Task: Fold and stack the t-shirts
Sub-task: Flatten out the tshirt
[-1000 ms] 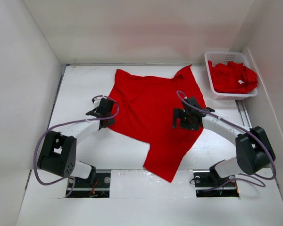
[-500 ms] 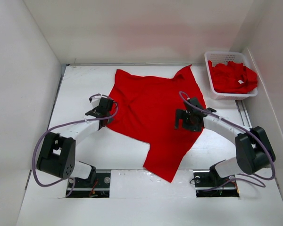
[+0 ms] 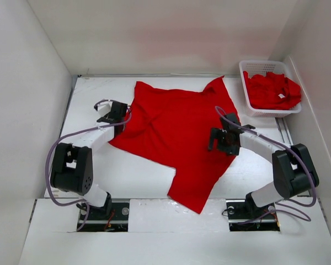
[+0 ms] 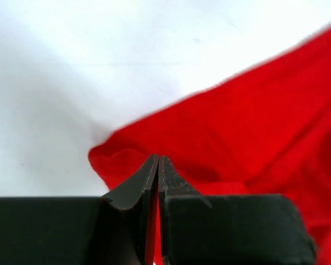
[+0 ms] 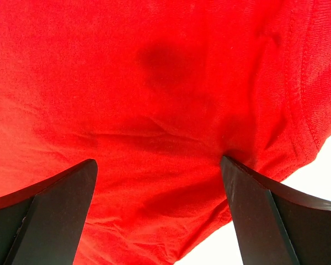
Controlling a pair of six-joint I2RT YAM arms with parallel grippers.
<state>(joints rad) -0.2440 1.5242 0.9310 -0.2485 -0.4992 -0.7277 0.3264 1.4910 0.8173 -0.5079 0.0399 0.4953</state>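
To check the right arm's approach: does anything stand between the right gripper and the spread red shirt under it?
Nothing visible does. The right gripper, open, is directly above the spread t-shirt, and only bare red cloth shows between its jaws.

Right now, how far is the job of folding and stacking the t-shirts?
Done: nothing looks folded or stacked. In hand: one spread t-shirt lies unfolded on the table; the left gripper is shut on its left edge, and the right gripper is open over its right side. Left: fold it, then the crumpled t-shirts in the basket, and stack all.
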